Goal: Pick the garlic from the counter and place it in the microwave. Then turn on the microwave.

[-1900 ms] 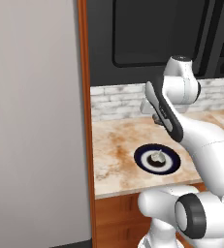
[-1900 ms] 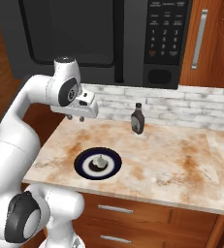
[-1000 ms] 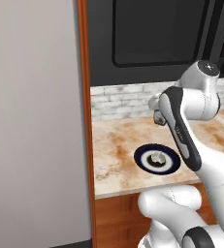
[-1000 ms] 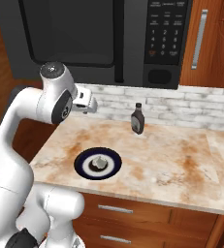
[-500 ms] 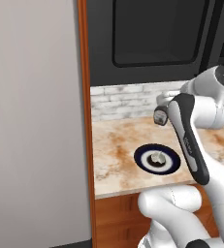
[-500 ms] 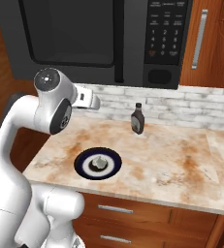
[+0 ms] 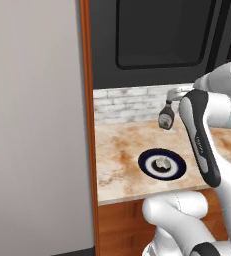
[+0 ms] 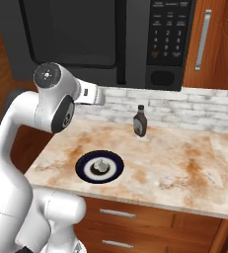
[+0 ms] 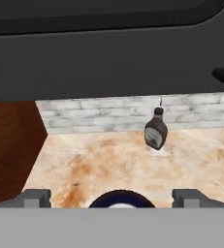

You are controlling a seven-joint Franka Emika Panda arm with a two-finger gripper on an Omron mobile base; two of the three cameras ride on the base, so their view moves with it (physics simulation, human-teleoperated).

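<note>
— Jaws?
— Spread wide, holding nothing, up above the bench (image 8: pixel 174 163), facing the brick wall (image 9: pixel 99 114).
— And the garlic (image 8: pixel 100 165)?
— Sitting in the middle of the dark plate (image 8: pixel 115 170) on the bench.
— Near the plate?
— A sauce bottle (image 9: pixel 155 131) by the wall. Microwave (image 8: pixel 86 34) up above, door shut.

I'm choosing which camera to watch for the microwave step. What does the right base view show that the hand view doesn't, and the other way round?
Right base view: the garlic on its plate, the microwave handle and button panel, and drawers under the counter. Hand view: the open gripper fingertips. Both: the sauce bottle, brick wall strip, counter and microwave underside.
</note>
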